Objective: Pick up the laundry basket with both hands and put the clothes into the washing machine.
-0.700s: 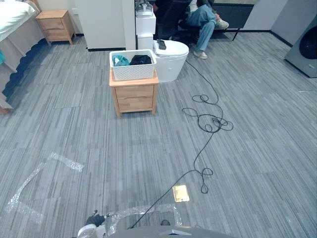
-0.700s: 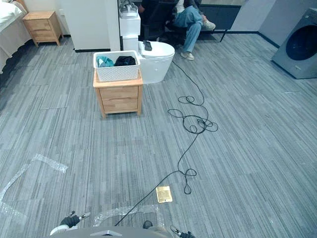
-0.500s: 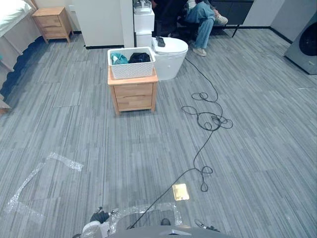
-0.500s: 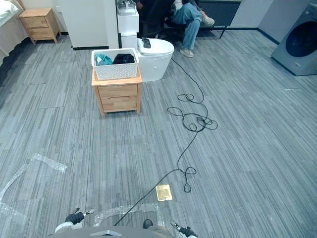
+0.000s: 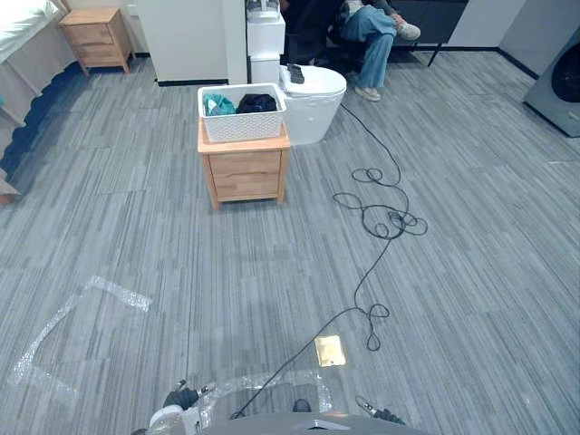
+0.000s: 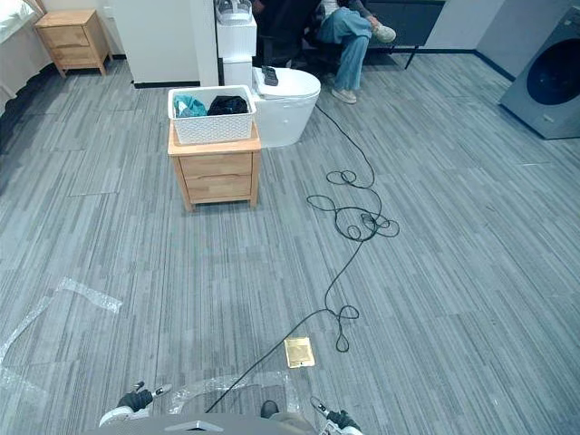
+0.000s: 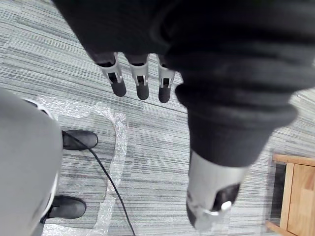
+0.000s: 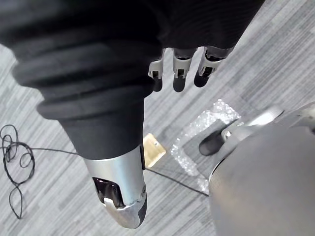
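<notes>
Hung low with left hand (image 7: 140,81) and right hand (image 8: 178,73), fingers straight, grasping nothing. Spotted laundry basket (image 5: 242,122) far ahead atop wooden nightstand (image 5: 245,172), clothes (image 5: 257,104) inside; washing machine (image 6: 542,83) far right, well apart.

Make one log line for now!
white perforated laundry basket: on light wooden nightstand, untouched | left robot hand: open, empty | right robot hand: open, empty

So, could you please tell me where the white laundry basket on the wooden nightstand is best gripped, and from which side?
Probably best to take the laundry basket by the rim at both short ends at once, approaching from the near, open-floor side. Its long wall faces the robot, it sits level on the nightstand, and the toilet stands close at its far right.
</notes>
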